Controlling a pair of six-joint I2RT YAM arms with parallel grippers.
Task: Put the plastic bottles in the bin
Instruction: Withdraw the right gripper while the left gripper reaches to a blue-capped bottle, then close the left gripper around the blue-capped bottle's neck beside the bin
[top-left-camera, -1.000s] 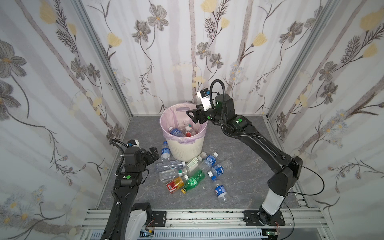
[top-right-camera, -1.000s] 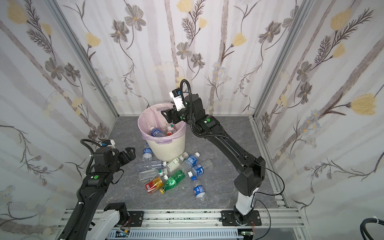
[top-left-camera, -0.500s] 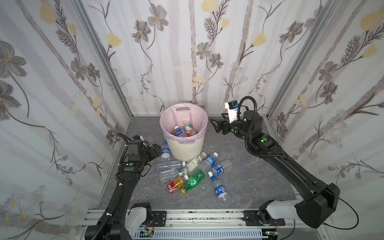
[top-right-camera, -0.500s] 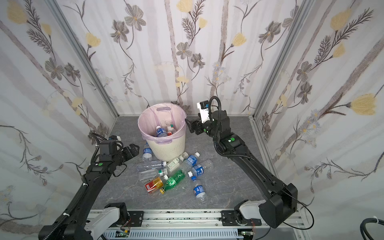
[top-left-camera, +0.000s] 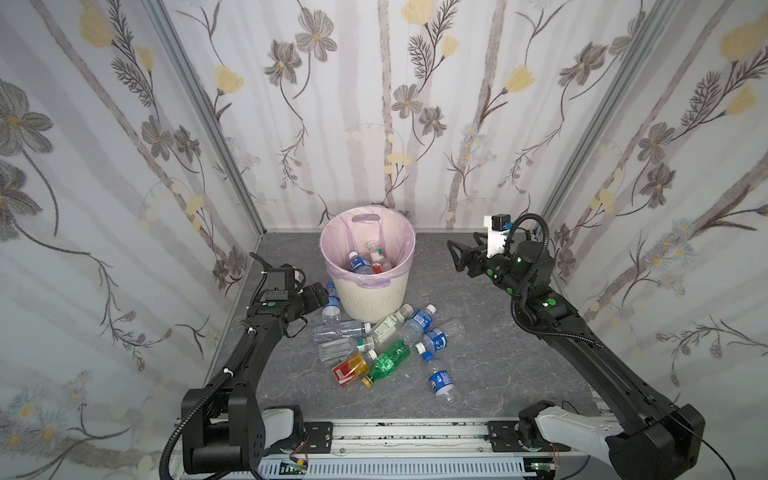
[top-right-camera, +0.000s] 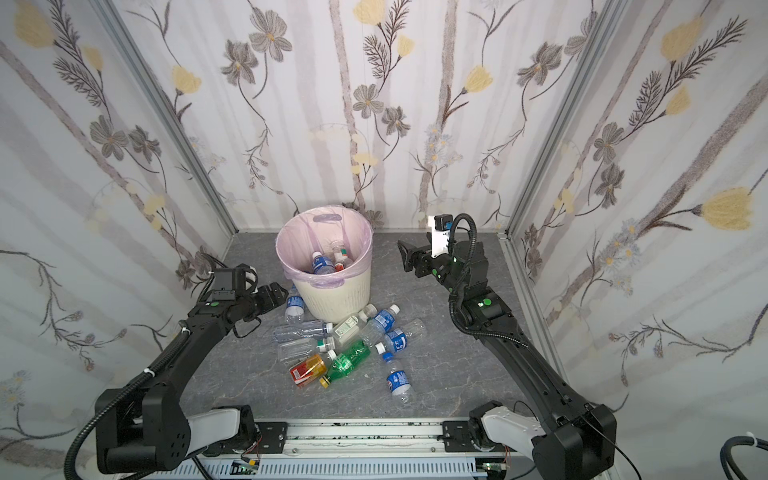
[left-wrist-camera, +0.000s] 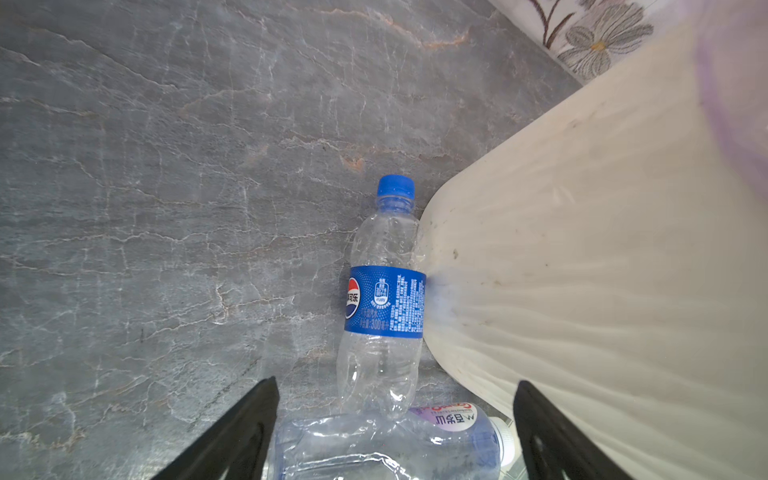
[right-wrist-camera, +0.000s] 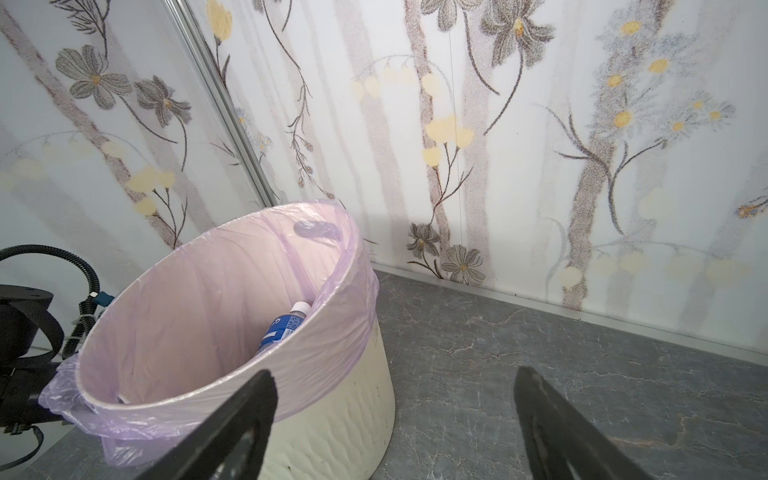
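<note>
The left gripper (top-left-camera: 319, 292) hangs low near the desk's (top-left-camera: 503, 374) left edge, jaws spread wide and holding nothing. Just ahead of it, a clear blue-labelled bottle (left-wrist-camera: 384, 299) lies flat with its side touching the bin's wall (left-wrist-camera: 582, 291), and a clear bottle with a lilac label (left-wrist-camera: 386, 444) lies crosswise under the jaws. The bin wall crowds one side of that approach. The right gripper (top-left-camera: 455, 257) is raised near the back right corner, also wide open and empty, well apart from the bin (top-left-camera: 365, 301), which stands by the middle of the back edge. Several bottles (top-left-camera: 365, 262) lie inside the bin's pink liner. A heap of bottles (top-left-camera: 399, 332) rests at its foot toward the desk's centre, including a green one (top-left-camera: 388, 361) and an amber one (top-left-camera: 351, 368), with one more (top-left-camera: 442, 382) lying apart toward the front edge. A second ago the right gripper hung over the bin's rim and the left sat higher and further left, short of the bottle.
</note>
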